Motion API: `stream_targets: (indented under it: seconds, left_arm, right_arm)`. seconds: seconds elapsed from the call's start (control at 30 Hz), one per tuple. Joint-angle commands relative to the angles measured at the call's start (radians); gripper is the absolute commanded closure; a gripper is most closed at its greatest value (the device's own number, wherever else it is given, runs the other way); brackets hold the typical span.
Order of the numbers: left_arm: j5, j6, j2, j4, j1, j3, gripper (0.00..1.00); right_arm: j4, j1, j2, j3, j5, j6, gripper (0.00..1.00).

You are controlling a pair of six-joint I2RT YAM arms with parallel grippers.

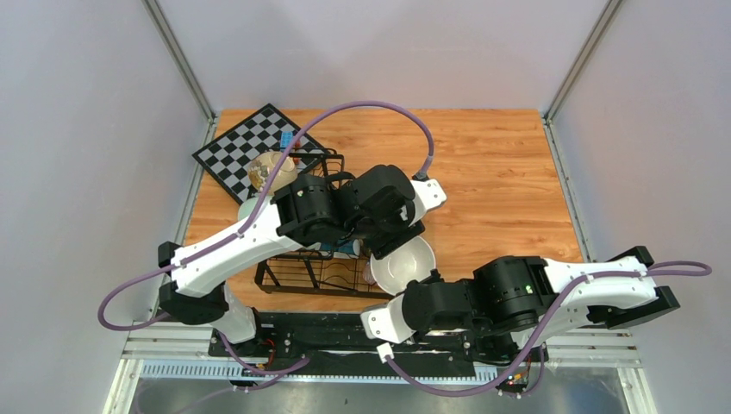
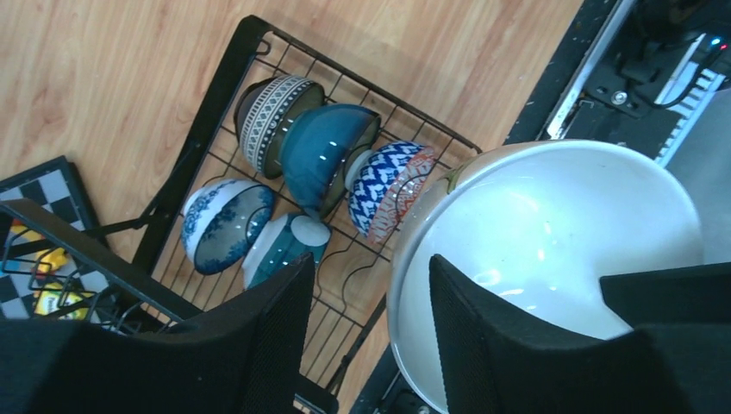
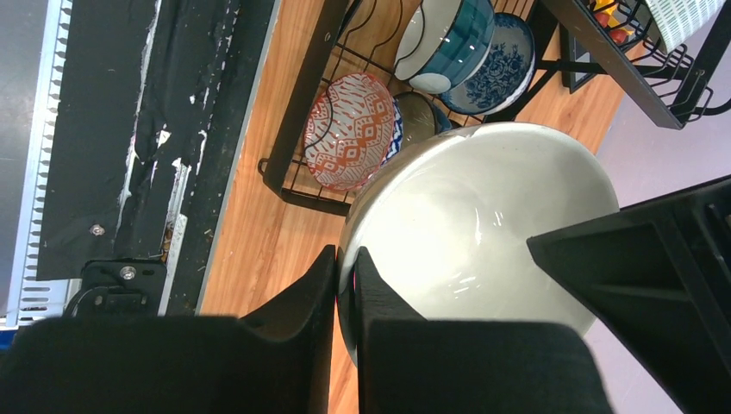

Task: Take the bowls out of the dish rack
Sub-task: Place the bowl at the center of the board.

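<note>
— Where's the big glossy cream-white ceramic bowl [image 3: 483, 224]?
— Just beside the near right corner of the black wire dish rack [image 2: 215, 95]. My right gripper [image 3: 345, 259] pinches its rim; my left gripper [image 2: 371, 259] gapes wide at that rim.
— Handling?
— Stiff, slick, breakable, I judge; hold the rim firmly.

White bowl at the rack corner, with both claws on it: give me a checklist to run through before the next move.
1. Right claw pinching the white bowl by its rim: ok.
2. Left claw open: ok.
3. Left claw clear of the bowl: not ok, its fingers straddle the rim.
4. Bowl free of the dish rack: cannot tell.
5. Gap to the red-patterned bowl: cannot tell, they overlap in view.
6. Bare table right of the rack: ok.
</note>
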State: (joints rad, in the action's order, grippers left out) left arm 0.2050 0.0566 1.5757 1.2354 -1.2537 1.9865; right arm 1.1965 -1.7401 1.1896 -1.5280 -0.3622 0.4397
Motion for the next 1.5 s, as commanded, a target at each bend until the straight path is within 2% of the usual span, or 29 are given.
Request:
stream_targets:
  seconds: [0.0, 0.13, 0.3, 0.4, 0.5, 0.6, 0.73, 0.87, 1.03, 1.07, 1.17, 1.27, 1.37, 1.47]
  left_arm:
    - [0.042, -0.006, 0.007, 0.018, -0.009, -0.008, 0.48]
    - [0.04, -0.006, 0.013, 0.019, -0.009, -0.001, 0.56]
    - [0.025, -0.003, 0.034, 0.026, -0.01, 0.022, 0.75]
    - [0.02, 0.0, 0.042, 0.026, -0.009, 0.022, 0.73]
    - [0.026, 0.005, 0.044, 0.027, -0.009, 0.017, 0.59]
    - [0.031, 0.007, 0.044, 0.03, -0.009, 0.015, 0.59]
    - [0.031, 0.009, 0.044, 0.03, -0.009, 0.017, 0.75]
    - [0.032, 0.012, 0.045, 0.027, -0.009, 0.017, 0.98]
    - [0.04, 0.022, 0.036, 0.009, -0.009, 0.011, 1.0]
    - [0.042, 0.025, 0.032, -0.001, -0.009, 0.008, 1.0]
    - [0.064, 0.037, 0.022, -0.02, -0.009, 0.003, 1.0]
    - [0.095, 0.058, 0.016, -0.035, -0.008, 0.004, 1.0]
    - [0.122, 0.084, 0.001, -0.063, 0.003, -0.004, 1.0]
    - [0.132, 0.128, -0.02, -0.095, 0.061, -0.015, 1.0]
  right_arm:
    - [-0.02, 0.008, -0.01, -0.044, -0.027, 0.026, 1.0]
    - [-0.02, 0.008, -0.014, -0.038, -0.03, 0.026, 1.0]
    - [-0.021, 0.009, -0.015, -0.031, -0.039, 0.03, 1.0]
    - [-0.021, 0.008, -0.013, -0.034, -0.043, 0.031, 1.0]
    - [-0.02, 0.008, -0.012, -0.035, -0.048, 0.033, 1.0]
    - [-0.019, 0.009, -0.009, -0.032, -0.05, 0.037, 1.0]
    - [-0.019, 0.009, -0.005, -0.032, -0.05, 0.04, 1.0]
    - [-0.019, 0.009, -0.001, -0.029, -0.049, 0.037, 1.0]
    - [-0.03, 0.009, 0.002, -0.012, -0.083, 0.02, 0.99]
    - [-0.033, 0.008, 0.003, -0.004, -0.092, 0.013, 0.9]
    - [-0.057, 0.009, -0.002, 0.01, -0.097, -0.008, 0.54]
    - [-0.104, 0.009, -0.024, 0.017, -0.112, -0.045, 0.27]
    - [-0.18, 0.008, -0.065, 0.022, -0.113, -0.096, 0.14]
    - [-0.265, 0.008, -0.114, 0.012, -0.181, -0.183, 0.11]
